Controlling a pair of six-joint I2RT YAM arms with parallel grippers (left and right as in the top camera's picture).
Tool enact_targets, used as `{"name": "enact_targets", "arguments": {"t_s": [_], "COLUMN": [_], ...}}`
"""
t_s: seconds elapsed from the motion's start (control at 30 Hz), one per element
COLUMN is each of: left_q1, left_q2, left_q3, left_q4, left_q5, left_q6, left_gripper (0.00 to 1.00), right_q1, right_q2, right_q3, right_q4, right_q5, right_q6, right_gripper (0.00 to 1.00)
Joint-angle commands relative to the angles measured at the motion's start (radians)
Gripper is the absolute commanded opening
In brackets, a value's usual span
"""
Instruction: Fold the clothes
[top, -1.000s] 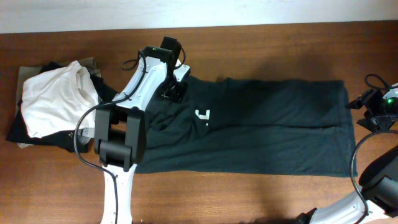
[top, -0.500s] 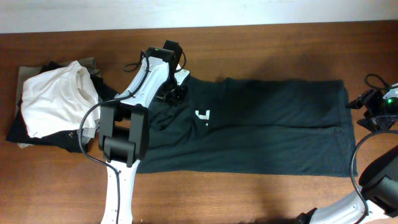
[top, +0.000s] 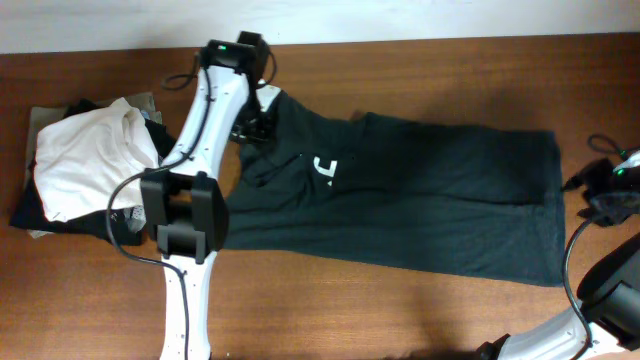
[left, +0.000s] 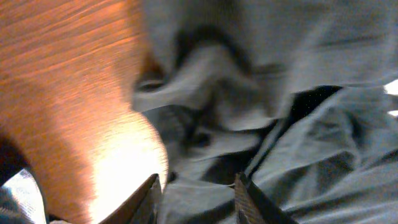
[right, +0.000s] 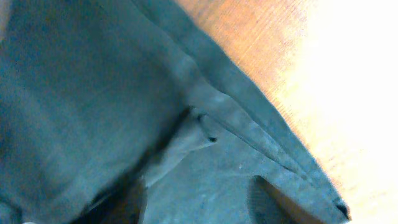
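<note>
The dark charcoal T-shirt (top: 420, 200) lies spread across the wooden table, with white letters (top: 325, 172) showing near its left end. My left gripper (top: 255, 125) is at the shirt's upper left corner. In the left wrist view, the left gripper (left: 198, 199) has a bunched fold of the shirt (left: 280, 93) between its fingers. My right gripper (top: 592, 195) is at the shirt's right edge. In the right wrist view, the right gripper (right: 202, 202) has its fingers spread apart over flat shirt cloth (right: 93, 93) near the hem.
A folded white shirt (top: 85, 160) lies on a stack of grey and black garments at the far left. Bare table (top: 400, 320) runs along the front, and the wall edge lies along the back.
My left gripper has moved up and to the left, dragging the shirt's upper left corner with it; the shirt now lies skewed. My right gripper has shifted slightly toward the front.
</note>
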Motion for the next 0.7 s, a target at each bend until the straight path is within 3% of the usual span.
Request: {"name": "enact_targets", "arguments": {"t_s": [0.0,0.03,0.17,0.27,0.37,0.43,0.47,0.53,0.63,0.67], "left_q1": [0.049,0.049,0.056,0.089,0.164,0.176,0.172,0.144,0.053,-0.005], "left_q2": [0.116,0.143,0.235,0.238,0.238,0.238,0.238,0.237,0.233,0.238], "left_q3": [-0.002,-0.002,-0.002,0.0,0.023,0.104,0.155,0.289,0.432,0.429], "left_q4": [0.007,0.019,0.116,0.157,0.18,0.164,0.136,0.043,-0.035,-0.042], "left_q5": [0.081,0.081,0.068,-0.194,-0.198,-0.116,-0.091,-0.04,0.197,0.201], "left_q6": [0.004,0.004,0.003,-0.188,-0.215,-0.181,-0.166,-0.103,0.069,0.152], "left_gripper": [0.04,0.01,0.0,0.0,0.0,0.0,0.06,0.24,0.35,0.41], "right_q1": [-0.005,-0.006,-0.006,-0.006,-0.006,-0.006,-0.006,-0.006,-0.005,-0.005], "right_q2": [-0.003,-0.003,-0.003,-0.003,-0.003,-0.006,-0.013,-0.051,-0.056,-0.056], "right_q3": [-0.13,-0.154,-0.206,-0.25,-0.273,-0.269,-0.247,-0.17,-0.078,-0.074], "right_q4": [0.04,0.056,0.073,0.08,0.134,0.146,0.141,0.123,0.124,0.132], "right_q5": [0.071,0.071,0.085,0.263,0.273,0.259,0.251,0.134,-0.035,-0.035], "right_q6": [0.045,0.045,0.045,0.117,0.116,0.106,0.069,0.029,0.025,0.024], "right_gripper": [0.34,0.25,0.2,0.2,0.2,0.17,0.19,0.41,0.51,0.54]}}
